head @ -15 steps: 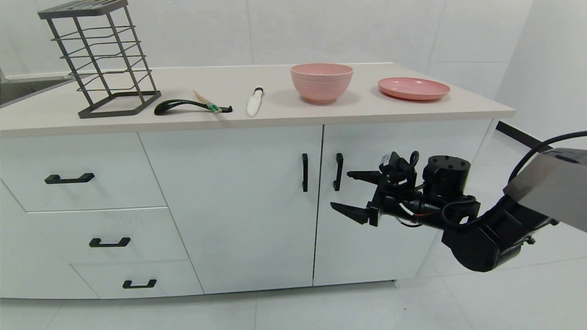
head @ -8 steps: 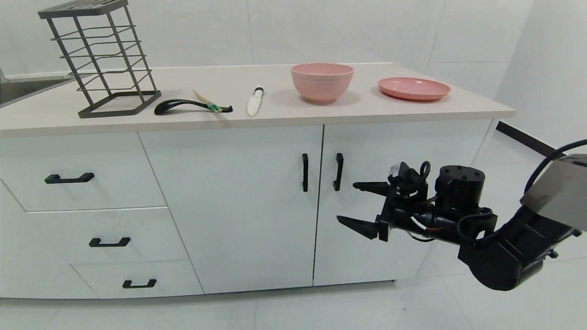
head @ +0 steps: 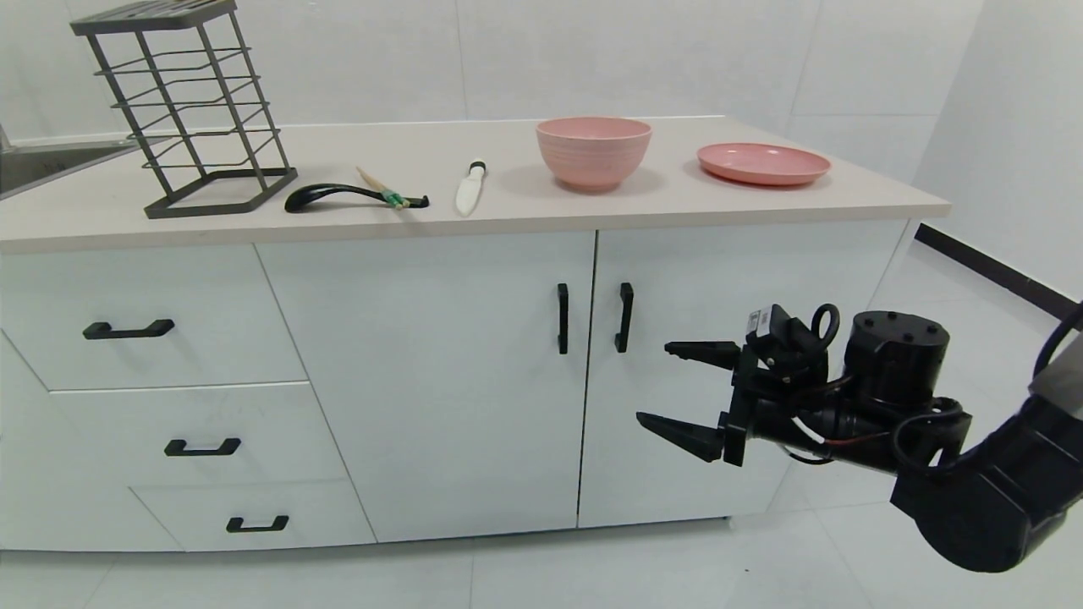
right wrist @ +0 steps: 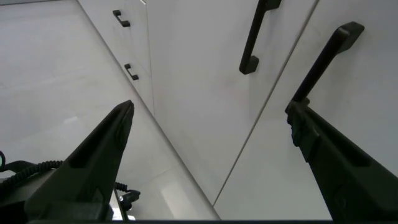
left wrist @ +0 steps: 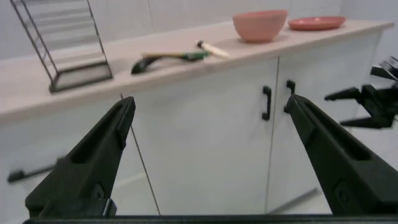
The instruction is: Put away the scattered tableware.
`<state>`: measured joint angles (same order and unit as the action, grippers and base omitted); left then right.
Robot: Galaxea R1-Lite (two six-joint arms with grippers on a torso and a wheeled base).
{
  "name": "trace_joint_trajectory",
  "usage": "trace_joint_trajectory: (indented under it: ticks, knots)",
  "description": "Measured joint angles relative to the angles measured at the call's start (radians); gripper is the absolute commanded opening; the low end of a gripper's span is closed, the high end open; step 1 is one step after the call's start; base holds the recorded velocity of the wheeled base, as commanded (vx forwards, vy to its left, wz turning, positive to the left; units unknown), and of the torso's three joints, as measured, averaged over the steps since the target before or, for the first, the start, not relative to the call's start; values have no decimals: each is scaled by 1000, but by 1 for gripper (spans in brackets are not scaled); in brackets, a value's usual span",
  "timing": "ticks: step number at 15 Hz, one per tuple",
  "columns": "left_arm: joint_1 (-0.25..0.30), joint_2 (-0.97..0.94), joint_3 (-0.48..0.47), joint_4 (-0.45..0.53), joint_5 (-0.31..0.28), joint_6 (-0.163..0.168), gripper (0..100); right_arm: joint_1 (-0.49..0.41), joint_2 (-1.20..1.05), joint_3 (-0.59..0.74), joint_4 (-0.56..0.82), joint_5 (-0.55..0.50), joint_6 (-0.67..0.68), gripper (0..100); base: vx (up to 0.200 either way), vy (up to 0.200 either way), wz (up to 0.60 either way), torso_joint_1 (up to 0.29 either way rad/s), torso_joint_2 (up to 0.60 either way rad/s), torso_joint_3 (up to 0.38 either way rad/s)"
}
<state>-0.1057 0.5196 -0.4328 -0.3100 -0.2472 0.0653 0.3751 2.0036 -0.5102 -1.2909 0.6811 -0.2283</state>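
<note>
- On the counter (head: 761, 199), head view, left end: black wire rack (head: 182, 110), upright, beside the edge of a sink (head: 51, 161).
- Front edge, just right of the rack: black ladle (head: 330, 196), lying flat. Wooden chopsticks (head: 382, 189) with green ends lie across its handle.
- Front edge, middle: white knife (head: 470, 188), lying flat, apart from the chopsticks.
- Right half: pink bowl (head: 593, 150), upright. Pink plate (head: 763, 162) near the right end, apart from the bowl.
- Below the counter, before the right cabinet door (head: 719, 279): right gripper (head: 656, 382), fingers spread wide, grasping nothing, near the two black door handles (head: 563, 318).
- Left wrist view: left gripper (left wrist: 210, 102), fingers spread wide, empty, below counter height, facing the cabinet fronts. Rack, ladle, knife, bowl and plate stand on the counter beyond.
- Right wrist view: right gripper fingers apart, nothing between them. Door handles just ahead, two drawer handles (right wrist: 121, 18) farther off.
</note>
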Motion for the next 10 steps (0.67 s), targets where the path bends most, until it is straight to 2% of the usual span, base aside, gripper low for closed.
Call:
trace_joint_trajectory:
  ticks: [4,6,10]
  knots:
    - [-1,286,-87,-311,-8,65,100,0,-33,19,0,1,-1,100,0,0,0,0,0,0]
    - [-3,425,-128,-414,-31,83,100,0,-39,21,0,2,-1,100,0,0,0,0,0,0]
    - [-1,621,-154,-449,-280,46,100,0,-45,23,0,2,-1,100,0,0,0,0,0,0]
